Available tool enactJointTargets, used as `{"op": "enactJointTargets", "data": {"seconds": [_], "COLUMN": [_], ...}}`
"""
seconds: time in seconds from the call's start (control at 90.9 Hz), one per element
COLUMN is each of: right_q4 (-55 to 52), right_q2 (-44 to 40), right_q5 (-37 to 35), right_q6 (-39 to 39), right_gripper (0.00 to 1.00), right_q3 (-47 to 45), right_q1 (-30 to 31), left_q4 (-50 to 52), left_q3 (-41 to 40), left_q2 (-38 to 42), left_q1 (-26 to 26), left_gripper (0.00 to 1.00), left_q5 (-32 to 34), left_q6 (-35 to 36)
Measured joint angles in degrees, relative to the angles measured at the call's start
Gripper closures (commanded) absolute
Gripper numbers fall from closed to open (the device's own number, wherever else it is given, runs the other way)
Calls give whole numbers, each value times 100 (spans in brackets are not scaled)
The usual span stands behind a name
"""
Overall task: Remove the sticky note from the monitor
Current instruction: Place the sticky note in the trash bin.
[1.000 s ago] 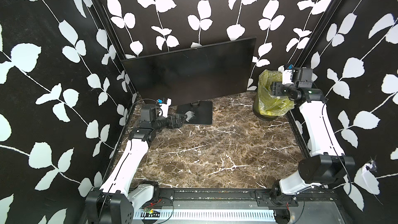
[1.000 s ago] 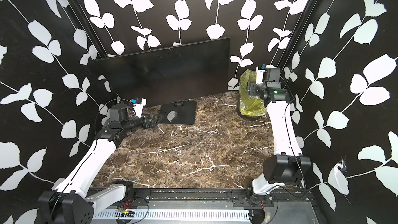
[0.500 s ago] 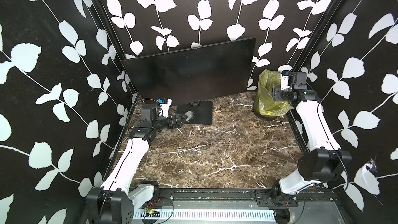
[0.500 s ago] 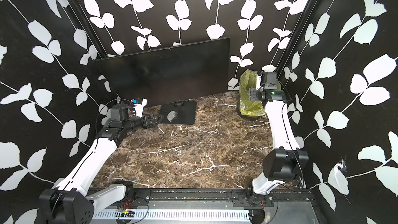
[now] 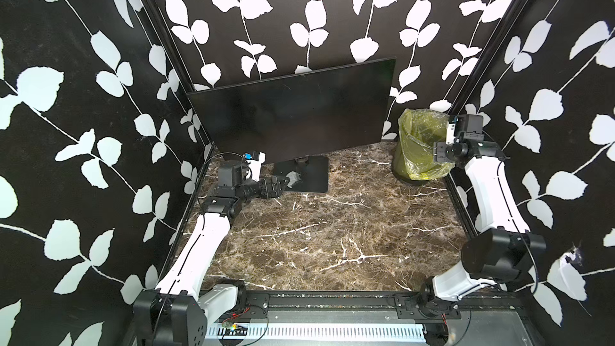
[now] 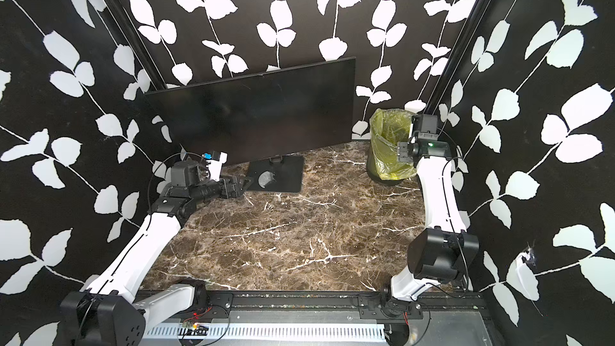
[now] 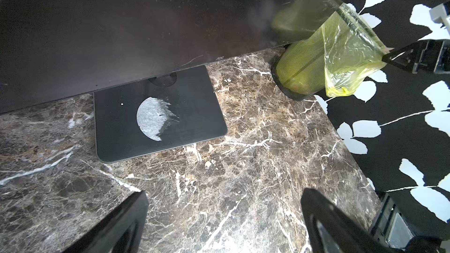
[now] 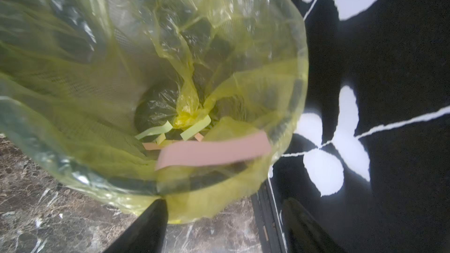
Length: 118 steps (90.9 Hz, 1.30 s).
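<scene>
The monitor (image 5: pixel 293 111) stands at the back in both top views, its black screen (image 6: pixel 253 114) bare. A pink sticky note (image 8: pixel 211 153) lies blurred against the yellow liner just inside the bin's near rim, touching neither finger. My right gripper (image 8: pixel 225 205) is open and hangs just outside that rim (image 5: pixel 439 153). My left gripper (image 7: pixel 224 220) is open and empty, well above the marble in front of the monitor's base plate (image 7: pixel 158 115), and also shows in a top view (image 5: pixel 286 183).
A black mesh bin (image 5: pixel 421 148) with a yellow liner stands in the back right corner, with several green and pink paper strips (image 8: pixel 170 130) at its bottom. Leaf-patterned walls close three sides. A white scuffed patch (image 7: pixel 151 118) marks the base plate.
My right gripper has drawn back from over the bin toward the right wall, still open. The left arm and the monitor have not moved.
</scene>
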<state>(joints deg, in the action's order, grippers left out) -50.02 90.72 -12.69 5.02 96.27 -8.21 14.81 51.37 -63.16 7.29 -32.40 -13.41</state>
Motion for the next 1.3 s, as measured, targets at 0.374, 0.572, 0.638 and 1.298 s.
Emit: {"op": "enactJointTargets", "data": {"seconds": [0.374,0.572,0.638,1.298], "right_q4": [-367,-621,-737,-1045], "right_q2": [-61,-72,-72,-348], "right_q5": [400,835,946,3289], "right_q6": [-297,-485,-535,-1231], "right_gripper": [24,24,24,26], "right_q3": [50,22,22,-282], "right_q1": [0,52,125,481], "left_q4": [-17,-22,-22,-146], "left_q3": [0,0,0,-2], "left_q2": [-50,-50,-57,-70], "left_q1": [0,0,0,0], "left_gripper": [1,1,1,1], "left_q5": [-17,-22,-28,-96], "left_q6": [11,13,13,-11]}}
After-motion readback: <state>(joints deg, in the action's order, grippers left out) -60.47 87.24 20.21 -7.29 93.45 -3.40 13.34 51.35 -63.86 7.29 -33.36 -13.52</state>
